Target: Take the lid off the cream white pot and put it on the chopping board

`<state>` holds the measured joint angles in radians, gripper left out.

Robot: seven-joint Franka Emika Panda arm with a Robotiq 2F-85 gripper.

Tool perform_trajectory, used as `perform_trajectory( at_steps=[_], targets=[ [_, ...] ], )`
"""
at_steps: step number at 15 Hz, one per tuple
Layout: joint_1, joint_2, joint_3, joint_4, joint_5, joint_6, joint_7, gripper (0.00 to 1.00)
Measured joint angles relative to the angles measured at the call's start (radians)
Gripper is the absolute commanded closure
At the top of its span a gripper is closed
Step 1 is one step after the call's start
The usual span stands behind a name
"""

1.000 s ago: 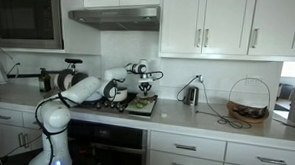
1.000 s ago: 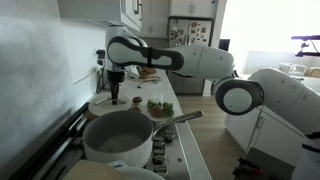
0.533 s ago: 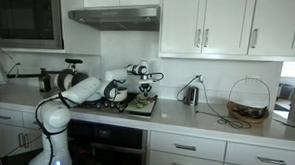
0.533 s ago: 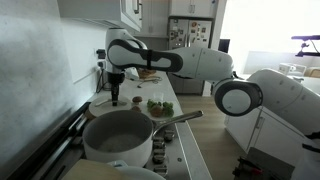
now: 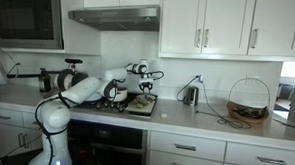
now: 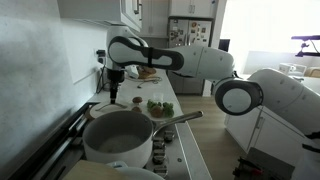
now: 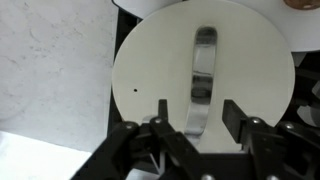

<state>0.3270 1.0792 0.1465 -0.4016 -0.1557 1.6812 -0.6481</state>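
The lid (image 7: 150, 60) is round and cream white, with a metal bar handle (image 7: 203, 70) across its middle. It fills the wrist view. My gripper (image 7: 197, 115) is open just above it, one finger (image 7: 237, 115) on each side of the handle's near end. In an exterior view the gripper (image 6: 113, 94) hangs over the lid (image 6: 100, 105) at the far end of the stove. The pale chopping board (image 6: 157, 106) lies beside it with green bits on it. It also shows in an exterior view (image 5: 139, 106), below the gripper (image 5: 144, 89).
A pale pot (image 6: 118, 140) with a long handle (image 6: 180, 119) stands in the foreground on the stove. A wire basket (image 5: 249, 102) and a small metal jug (image 5: 190, 94) sit on the counter. A pale wall (image 7: 50, 70) runs close beside the lid.
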Motion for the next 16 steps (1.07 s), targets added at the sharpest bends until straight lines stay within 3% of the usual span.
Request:
perform_trajectory(
  at_steps=[2, 13, 16],
  targets=[
    [0.000, -0.006, 0.000, 0.000, 0.000, 0.008, 0.000, 0.00],
    [0.001, -0.074, 0.001, -0.002, 0.000, 0.003, 0.005, 0.00],
    [0.002, -0.103, 0.002, -0.005, 0.000, -0.090, 0.009, 0.00]
  ],
)
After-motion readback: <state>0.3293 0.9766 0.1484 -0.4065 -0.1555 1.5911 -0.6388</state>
